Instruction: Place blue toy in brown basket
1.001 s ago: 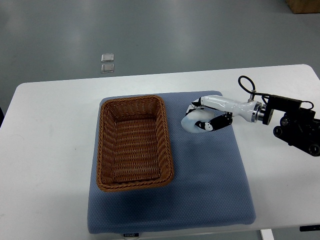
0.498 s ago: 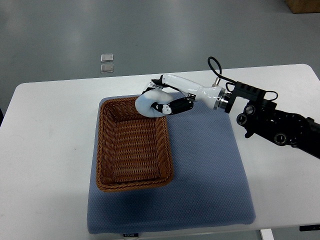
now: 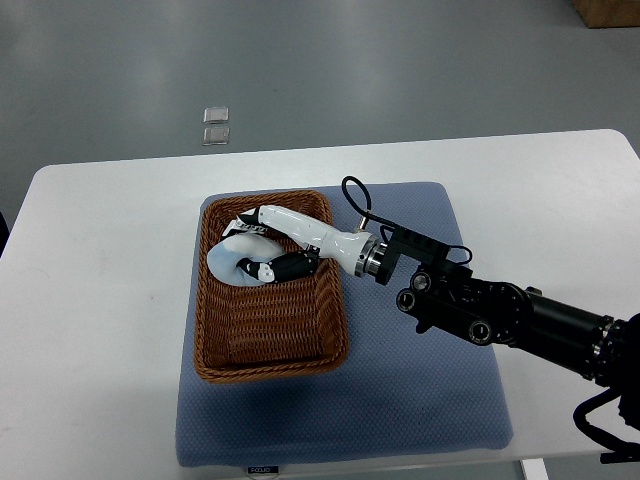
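White-shelled hand (image 3: pixel 262 250) with black finger joints, black forearm, looping black cable (image 3: pixel 356 196)

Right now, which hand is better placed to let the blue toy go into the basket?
Right. The right hand already holds the blue toy over the brown basket; the left arm is out of view.

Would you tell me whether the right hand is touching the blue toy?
Touching: the top view shows the right hand with fingers wrapped around the blue toy over the brown basket.
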### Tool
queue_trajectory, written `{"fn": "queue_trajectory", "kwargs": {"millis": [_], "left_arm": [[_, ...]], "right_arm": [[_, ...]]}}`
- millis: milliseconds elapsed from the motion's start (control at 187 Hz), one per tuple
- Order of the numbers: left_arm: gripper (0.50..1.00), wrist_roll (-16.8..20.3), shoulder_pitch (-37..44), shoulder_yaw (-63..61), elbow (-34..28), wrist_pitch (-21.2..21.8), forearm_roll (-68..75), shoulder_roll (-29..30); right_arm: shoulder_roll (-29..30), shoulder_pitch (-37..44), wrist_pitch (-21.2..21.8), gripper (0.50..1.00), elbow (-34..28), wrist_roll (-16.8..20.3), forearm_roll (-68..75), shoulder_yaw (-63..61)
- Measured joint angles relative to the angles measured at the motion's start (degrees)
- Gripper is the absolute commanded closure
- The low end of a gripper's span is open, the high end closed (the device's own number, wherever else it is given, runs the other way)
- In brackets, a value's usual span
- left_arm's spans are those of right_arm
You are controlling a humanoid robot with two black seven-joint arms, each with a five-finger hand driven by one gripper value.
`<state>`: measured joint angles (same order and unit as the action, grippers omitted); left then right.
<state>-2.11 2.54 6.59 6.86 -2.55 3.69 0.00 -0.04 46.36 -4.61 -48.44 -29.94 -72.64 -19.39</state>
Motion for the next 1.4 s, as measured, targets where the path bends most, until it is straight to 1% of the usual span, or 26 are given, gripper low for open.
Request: {"fn": "queue_trajectory", "kwargs": {"millis": [5,64,75,80,86,91,96,102,107,112,118,123,134,198,284,380,418,578,642,739,808,915,990,1039,1204,1403], "left_arm": [[0.500,0.00,0.00,0.00,0.00,0.00,0.00,0.00],[0.500,0.00,0.00,0.00,0.00,0.00,0.00,0.00],[0.500,0.00,0.00,0.00,0.00,0.00,0.00,0.00],[0.500,0.00,0.00,0.00,0.00,0.00,0.00,0.00],[0.500,0.00,0.00,0.00,0.00,0.00,0.00,0.00],[0.500,0.00,0.00,0.00,0.00,0.00,0.00,0.00],[0.500,0.00,0.00,0.00,0.00,0.00,0.00,0.00],[0.500,0.00,0.00,0.00,0.00,0.00,0.00,0.00],[0.500,0.00,0.00,0.00,0.00,0.00,0.00,0.00],[0.500,0.00,0.00,0.00,0.00,0.00,0.00,0.00],[0.500,0.00,0.00,0.00,0.00,0.00,0.00,0.00],[0.500,0.00,0.00,0.00,0.00,0.00,0.00,0.00],[0.500,0.00,0.00,0.00,0.00,0.00,0.00,0.00],[0.500,0.00,0.00,0.00,0.00,0.00,0.00,0.00],[0.500,0.00,0.01,0.00,0.00,0.00,0.00,0.00],[0.500,0.00,0.00,0.00,0.00,0.00,0.00,0.00],[0.500,0.00,0.00,0.00,0.00,0.00,0.00,0.00],[0.500,-0.02,0.01,0.00,0.00,0.00,0.00,0.00],[0.500,-0.02,0.01,0.00,0.00,0.00,0.00,0.00],[0.500,-0.02,0.01,0.00,0.00,0.00,0.00,0.00],[0.500,-0.02,0.00,0.00,0.00,0.00,0.00,0.00],[0.500,-0.02,0.01,0.00,0.00,0.00,0.00,0.00],[0.500,-0.02,0.00,0.00,0.00,0.00,0.00,0.00],[0.500,-0.01,0.00,0.00,0.00,0.00,0.00,0.00],[0.500,-0.01,0.01,0.00,0.00,0.00,0.00,0.00],[0.500,0.00,0.00,-0.01,0.00,0.00,0.00,0.00]], "right_arm": [[0.00,-0.02,-0.08,0.973,0.04,0.00,0.00,0.09],[0.02,-0.29,-1.00,0.891,0.32,0.03,-0.01,1.11],[0.02,-0.36,-1.13,0.867,0.34,0.03,-0.01,1.24],[0.03,-0.39,-1.20,0.842,0.35,0.03,-0.01,1.31],[0.03,-0.42,-1.27,0.842,0.35,0.03,-0.01,1.38],[0.03,-0.45,-1.33,0.812,0.36,0.03,-0.01,1.43],[0.03,-0.48,-1.39,0.812,0.36,0.03,-0.01,1.49],[0.03,-0.51,-1.44,0.783,0.37,0.02,-0.01,1.53],[0.03,-0.54,-1.50,0.783,0.37,0.02,-0.01,1.58],[0.03,-0.59,-1.61,0.759,0.37,-0.01,-0.01,1.67],[0.03,-0.62,-1.66,0.758,0.37,-0.02,-0.01,1.70],[0.03,-0.64,-1.72,0.738,0.37,-0.03,-0.01,1.74],[0.04,-0.69,-1.81,0.724,0.37,-0.06,0.00,1.79],[0.05,-0.98,-2.30,0.703,0.37,-0.22,0.15,1.94],[0.05,-1.27,-2.86,0.642,0.37,-0.44,0.58,1.92],[0.04,-1.30,-3.22,0.634,0.34,-0.60,1.03,1.57],[0.04,-1.30,-3.26,0.615,0.33,-0.63,1.11,1.47],[0.05,-1.33,-3.25,0.609,0.33,-0.63,2.49,1.08],[0.05,-1.62,-3.16,0.589,0.33,-0.69,6.11,0.79],[0.04,-2.37,-2.27,0.589,0.19,-0.73,15.30,-0.49],[-0.19,-2.48,-0.09,0.587,0.05,-0.68,21.02,-1.43],[-1.88,-2.19,7.78,0.587,0.14,0.04,27.54,-4.50],[-2.61,-1.88,13.25,0.587,0.43,1.72,31.77,-7.78],[-3.24,-1.73,15.95,0.587,0.68,3.94,34.93,-9.78],[-7.01,-1.27,19.15,0.587,3.30,9.09,43.61,-11.53],[-9.87,0.25,23.23,0.587,8.79,15.98,54.46,-11.55]]}}
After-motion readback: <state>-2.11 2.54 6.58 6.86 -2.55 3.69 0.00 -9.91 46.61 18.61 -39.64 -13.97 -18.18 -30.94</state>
